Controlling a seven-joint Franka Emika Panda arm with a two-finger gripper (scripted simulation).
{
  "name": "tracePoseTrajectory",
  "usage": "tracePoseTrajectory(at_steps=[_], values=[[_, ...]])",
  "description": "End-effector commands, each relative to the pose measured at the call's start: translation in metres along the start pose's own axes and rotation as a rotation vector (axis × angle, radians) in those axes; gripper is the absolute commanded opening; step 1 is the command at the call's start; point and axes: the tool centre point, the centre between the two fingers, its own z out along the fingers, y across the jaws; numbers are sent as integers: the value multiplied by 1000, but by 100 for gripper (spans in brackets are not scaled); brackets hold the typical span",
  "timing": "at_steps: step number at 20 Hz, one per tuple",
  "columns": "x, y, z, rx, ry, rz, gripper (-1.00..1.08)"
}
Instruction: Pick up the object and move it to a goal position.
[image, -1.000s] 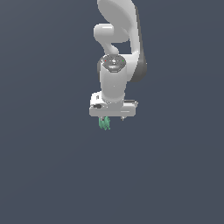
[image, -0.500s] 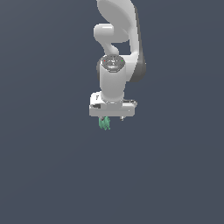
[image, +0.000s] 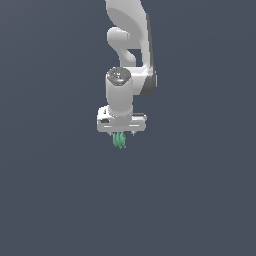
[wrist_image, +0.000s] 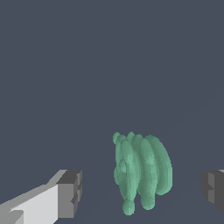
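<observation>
Simulated void: featureless slate-grey backdrop

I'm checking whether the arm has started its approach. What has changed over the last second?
The arm shifted slightly to the left. The white robot arm still hangs downward, and the small teal-green ridged object sits just below the gripper. In the wrist view the object lies between the two fingers, with a gap on either side.

White arm (image: 127, 60) hangs vertical, fingers (wrist_image: 68, 194) spread apart (pointing down).
</observation>
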Motion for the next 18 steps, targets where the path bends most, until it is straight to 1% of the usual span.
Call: tracePoseTrajectory(at_steps=[1, 8, 13, 18], values=[[-10, 8, 8, 2, 3, -10, 100], [-24, 18, 19, 5, 7, -24, 100], [-24, 18, 21, 5, 6, -23, 100], [-25, 18, 36, 5, 7, -23, 100]])
